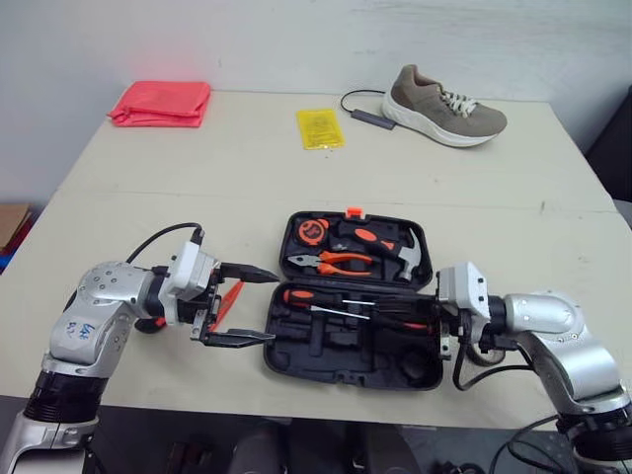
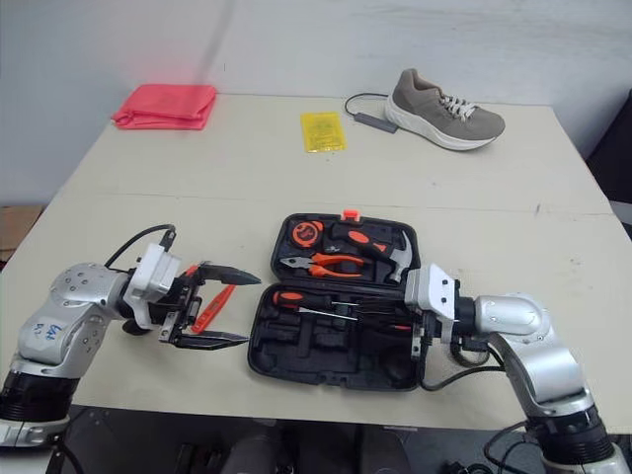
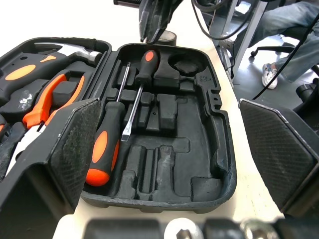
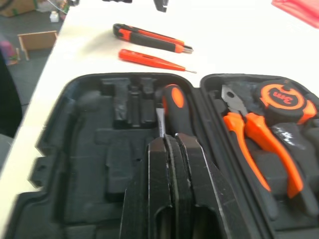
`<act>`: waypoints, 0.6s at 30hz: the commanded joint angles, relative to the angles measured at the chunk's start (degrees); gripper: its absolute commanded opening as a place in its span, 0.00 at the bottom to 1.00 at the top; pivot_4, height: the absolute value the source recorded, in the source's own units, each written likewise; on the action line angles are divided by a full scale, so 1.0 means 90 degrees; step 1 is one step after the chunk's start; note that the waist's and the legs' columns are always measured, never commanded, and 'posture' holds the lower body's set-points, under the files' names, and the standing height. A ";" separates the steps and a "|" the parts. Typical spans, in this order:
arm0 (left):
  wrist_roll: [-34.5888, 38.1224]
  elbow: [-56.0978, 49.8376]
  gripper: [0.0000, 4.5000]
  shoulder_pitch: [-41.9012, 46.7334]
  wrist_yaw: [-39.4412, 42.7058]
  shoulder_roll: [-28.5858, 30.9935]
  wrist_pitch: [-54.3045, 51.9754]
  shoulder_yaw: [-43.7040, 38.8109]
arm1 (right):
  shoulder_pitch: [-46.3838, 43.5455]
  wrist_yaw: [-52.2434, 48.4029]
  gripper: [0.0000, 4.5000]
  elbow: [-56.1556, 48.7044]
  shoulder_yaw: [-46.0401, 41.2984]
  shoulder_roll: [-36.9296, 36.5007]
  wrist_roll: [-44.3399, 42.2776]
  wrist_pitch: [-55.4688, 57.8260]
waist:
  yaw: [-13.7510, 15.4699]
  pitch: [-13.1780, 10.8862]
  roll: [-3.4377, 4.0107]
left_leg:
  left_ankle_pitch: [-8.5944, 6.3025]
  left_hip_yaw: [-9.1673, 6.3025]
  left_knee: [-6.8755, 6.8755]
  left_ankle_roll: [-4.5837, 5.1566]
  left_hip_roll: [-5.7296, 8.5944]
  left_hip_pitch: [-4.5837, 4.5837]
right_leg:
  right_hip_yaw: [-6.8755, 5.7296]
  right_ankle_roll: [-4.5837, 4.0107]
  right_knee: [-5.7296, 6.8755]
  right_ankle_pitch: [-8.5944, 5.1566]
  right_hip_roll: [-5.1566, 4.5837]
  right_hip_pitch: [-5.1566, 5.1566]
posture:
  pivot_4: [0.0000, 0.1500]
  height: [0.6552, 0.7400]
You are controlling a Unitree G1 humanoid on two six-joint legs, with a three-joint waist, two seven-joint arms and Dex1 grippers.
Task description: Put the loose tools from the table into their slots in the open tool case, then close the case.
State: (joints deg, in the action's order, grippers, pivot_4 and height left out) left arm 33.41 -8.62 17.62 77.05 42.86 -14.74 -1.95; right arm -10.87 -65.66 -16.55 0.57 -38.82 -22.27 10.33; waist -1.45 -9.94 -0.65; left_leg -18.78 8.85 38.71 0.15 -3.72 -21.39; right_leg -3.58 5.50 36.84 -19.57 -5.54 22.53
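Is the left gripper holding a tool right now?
No. In the left wrist view the left gripper has its fingers spread wide with nothing between them, and the open tool case lies beyond.

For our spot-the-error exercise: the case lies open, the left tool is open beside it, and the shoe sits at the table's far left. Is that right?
Not quite. The shoe sits at the far right of the table, as the left eye view shows. The case does lie open, and the left tool is open beside it.
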 commanded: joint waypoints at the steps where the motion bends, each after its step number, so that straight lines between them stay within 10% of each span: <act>1: 0.0004 -0.0147 1.00 0.0037 -0.0020 0.0013 0.0047 -0.0068 | -0.0113 -0.0072 0.01 0.0313 0.0153 0.0136 0.0113 -0.0449 | -0.0002 0.0000 0.0000 | 0.0000 0.0000 0.0000 0.0000 -0.0001 0.0001 | 0.0000 0.0000 0.0001 0.0000 0.0000 0.0000 | 1.00 1.00; 18: -0.0018 -0.0155 1.00 -0.0002 -0.0022 0.0072 0.0055 -0.0092 | -0.0104 -0.0183 0.01 0.1931 0.0809 0.0330 0.0998 -0.1744 | -0.0006 0.0000 0.0001 | 0.0000 0.0001 0.0003 0.0000 -0.0002 0.0006 | 0.0006 0.0000 0.0007 0.0000 -0.0003 -0.0002 | 1.00 1.00</act>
State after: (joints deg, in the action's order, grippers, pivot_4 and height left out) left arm 33.38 -8.66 17.59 76.83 42.90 -14.74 -1.92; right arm -12.61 -67.86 -1.10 6.74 -35.42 -15.54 -5.09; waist -1.51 -9.94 -0.64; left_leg -18.78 8.85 38.73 0.15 -3.74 -21.32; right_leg -3.52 5.50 36.90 -19.57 -5.57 22.50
